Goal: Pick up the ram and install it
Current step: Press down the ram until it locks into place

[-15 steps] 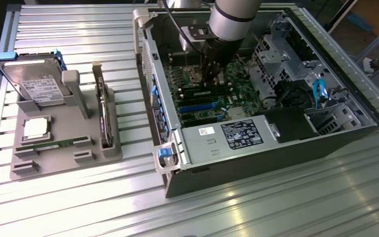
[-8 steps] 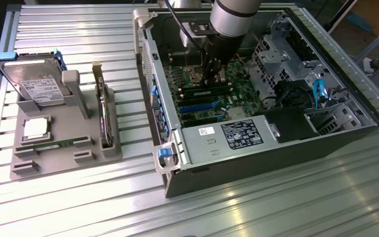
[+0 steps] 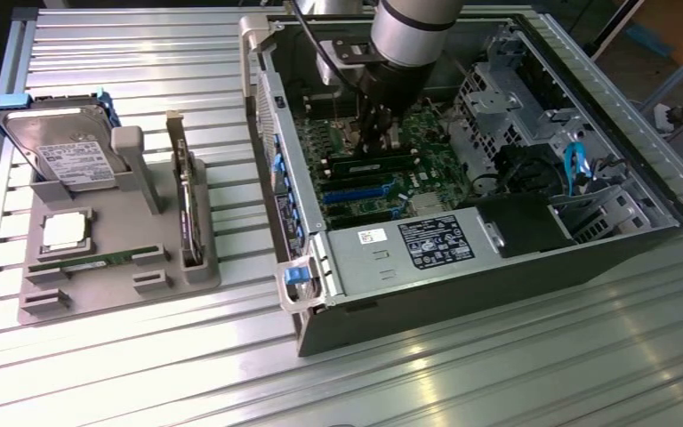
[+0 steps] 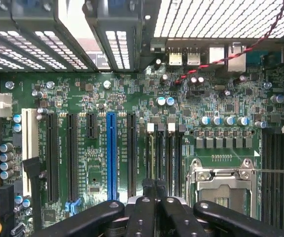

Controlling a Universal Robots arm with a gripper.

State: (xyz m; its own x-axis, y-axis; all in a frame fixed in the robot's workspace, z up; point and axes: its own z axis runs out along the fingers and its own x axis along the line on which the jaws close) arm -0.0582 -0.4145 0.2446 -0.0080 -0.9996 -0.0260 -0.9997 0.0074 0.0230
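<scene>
My gripper (image 3: 377,145) reaches down into the open computer case (image 3: 461,294), over the black memory slots of the green motherboard (image 4: 97,98). Its black fingers (image 4: 147,212) are shut, their tips meeting at the gripper's (image 4: 156,187) centre line. Directly below them a thin dark-green ram stick (image 3: 372,165) stands on edge along the slots. The wrist view shows it as a narrow strip (image 4: 154,153). I cannot tell whether the fingers pinch it or only rest on its top edge. Another green ram stick (image 3: 90,261) stands on edge at the front of the grey tray (image 3: 116,294).
The tray, at the exterior view's left, also holds a silver hard drive (image 3: 68,160), a square processor chip (image 3: 67,229) and an upright card (image 3: 182,187). Beside the memory slots sits the metal processor socket (image 4: 221,182). Case walls, drive cages and cables crowd the gripper.
</scene>
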